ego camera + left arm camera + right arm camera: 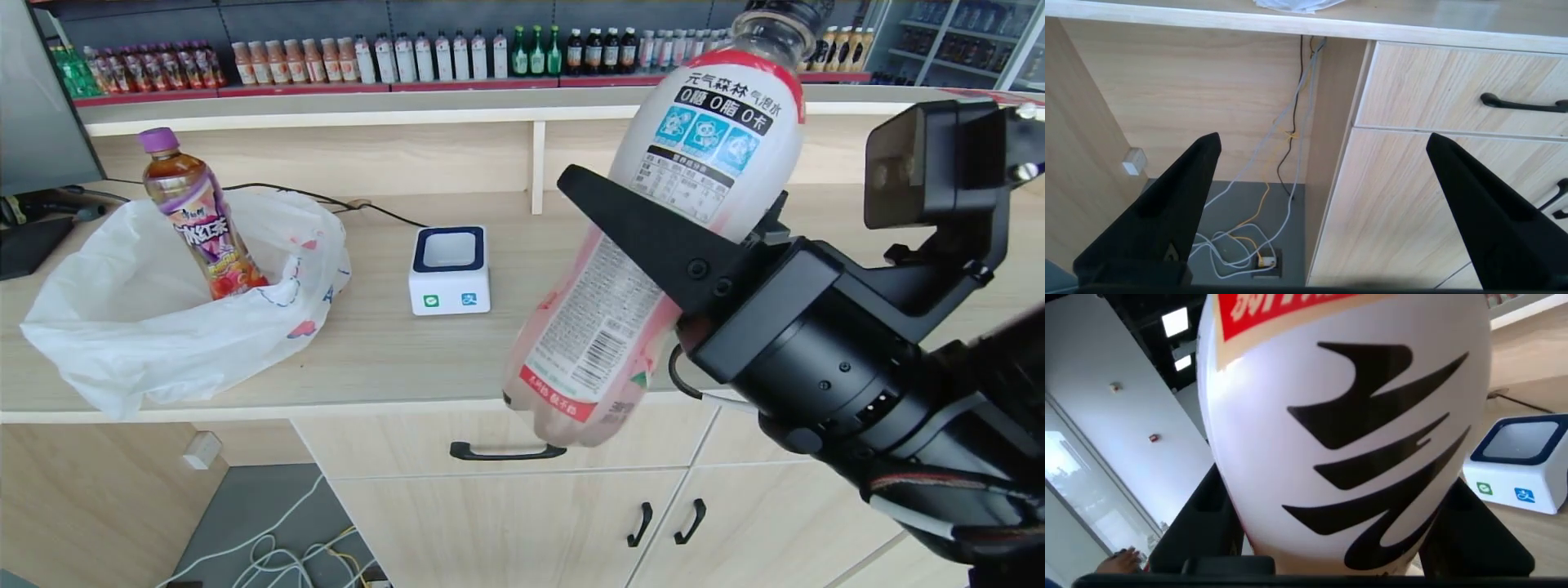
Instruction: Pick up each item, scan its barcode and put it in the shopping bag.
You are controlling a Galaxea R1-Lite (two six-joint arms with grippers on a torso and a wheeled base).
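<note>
The pink bottle (702, 139) has its cap cut off by the head view's top edge at 1 o'clock, and it hides the far finger of the right gripper (678, 216). At 9 o'clock, the base of the tea bottle (200, 216) is sunk out of sight in the shopping bag (122, 327). The shelf bottles (457, 55) at 12 o'clock are too small to tell apart.

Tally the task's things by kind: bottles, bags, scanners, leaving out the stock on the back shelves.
Bottles: 2, tea bottle and pink bottle
Shopping bag: 1
Scanner: 1
Total: 4
</note>
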